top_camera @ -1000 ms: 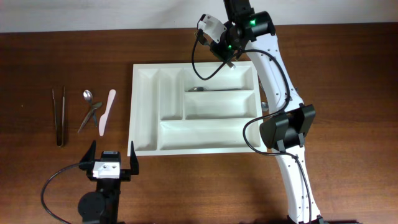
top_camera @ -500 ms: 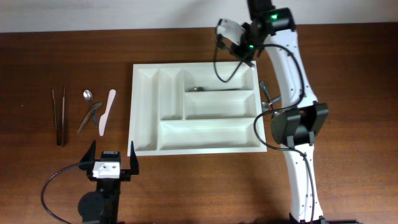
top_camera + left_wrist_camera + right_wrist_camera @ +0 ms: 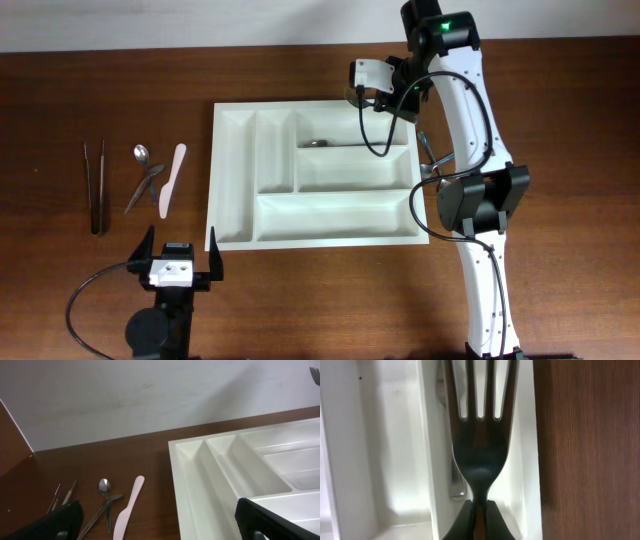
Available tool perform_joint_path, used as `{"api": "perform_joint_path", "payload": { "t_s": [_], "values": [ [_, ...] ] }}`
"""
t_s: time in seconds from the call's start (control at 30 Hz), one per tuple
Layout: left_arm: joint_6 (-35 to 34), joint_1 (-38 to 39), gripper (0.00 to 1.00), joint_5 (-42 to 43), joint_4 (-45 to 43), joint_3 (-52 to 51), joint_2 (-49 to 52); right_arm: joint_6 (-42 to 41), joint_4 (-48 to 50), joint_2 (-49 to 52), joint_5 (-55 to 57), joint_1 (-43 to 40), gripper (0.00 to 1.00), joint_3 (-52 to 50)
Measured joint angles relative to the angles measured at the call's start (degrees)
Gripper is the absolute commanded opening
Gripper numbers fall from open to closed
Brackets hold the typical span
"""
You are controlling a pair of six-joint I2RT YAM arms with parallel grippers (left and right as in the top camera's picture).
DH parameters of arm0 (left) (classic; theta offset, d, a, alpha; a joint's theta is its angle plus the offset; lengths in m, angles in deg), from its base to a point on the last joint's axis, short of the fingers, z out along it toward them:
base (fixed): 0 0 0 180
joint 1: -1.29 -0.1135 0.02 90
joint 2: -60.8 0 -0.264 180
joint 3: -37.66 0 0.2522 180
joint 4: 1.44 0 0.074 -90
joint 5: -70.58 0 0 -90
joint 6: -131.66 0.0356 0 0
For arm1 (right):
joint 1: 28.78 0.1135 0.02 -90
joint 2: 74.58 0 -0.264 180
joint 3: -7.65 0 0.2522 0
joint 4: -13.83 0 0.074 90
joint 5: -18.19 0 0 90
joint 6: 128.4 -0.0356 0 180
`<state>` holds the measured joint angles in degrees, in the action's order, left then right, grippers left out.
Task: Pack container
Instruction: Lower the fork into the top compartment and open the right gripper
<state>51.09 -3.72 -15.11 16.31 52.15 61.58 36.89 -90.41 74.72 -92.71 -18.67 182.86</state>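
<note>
Right gripper is clamped on the fork at its neck, tines pointing out, over the top right compartment of the white tray, near the right rim. One metal utensil already lies in that compartment. Left gripper has fingers spread apart, empty, below the tray's left corner. Not yet packed, on the table left of the tray: tweezers, spoon, pale spatula, another metal piece; right of it, two more utensils. Early stage I'd say: one in, one in hand, six to go

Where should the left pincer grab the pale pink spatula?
Probably best: grip the pale pink spatula mid-length from straight above, left pincer closing across its narrow width. It lies flat on the table, long and thin, so no side entry; the spoon sits close alongside, so don't open wide.
</note>
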Motion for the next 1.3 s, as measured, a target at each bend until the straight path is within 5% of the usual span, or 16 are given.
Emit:
{"api": "perform_joint_path", "payload": {
  "t_s": [0.73, 1.03, 1.3],
  "values": [
    [0.0, 0.0, 0.99, 0.0, 0.0, 0.0, 0.0, 6.12, 8.66, 2.73, -5.57, 0.76, 0.04, -4.07],
    [0.0, 0.0, 0.99, 0.0, 0.0, 0.0, 0.0, 6.12, 9.09, 2.73, -6.05, 0.76, 0.98, -4.07],
    [0.0, 0.0, 0.99, 0.0, 0.0, 0.0, 0.0, 3.39, 12.09, 2.75, -6.21, 0.81, 0.99, -3.39]
  ]
}}
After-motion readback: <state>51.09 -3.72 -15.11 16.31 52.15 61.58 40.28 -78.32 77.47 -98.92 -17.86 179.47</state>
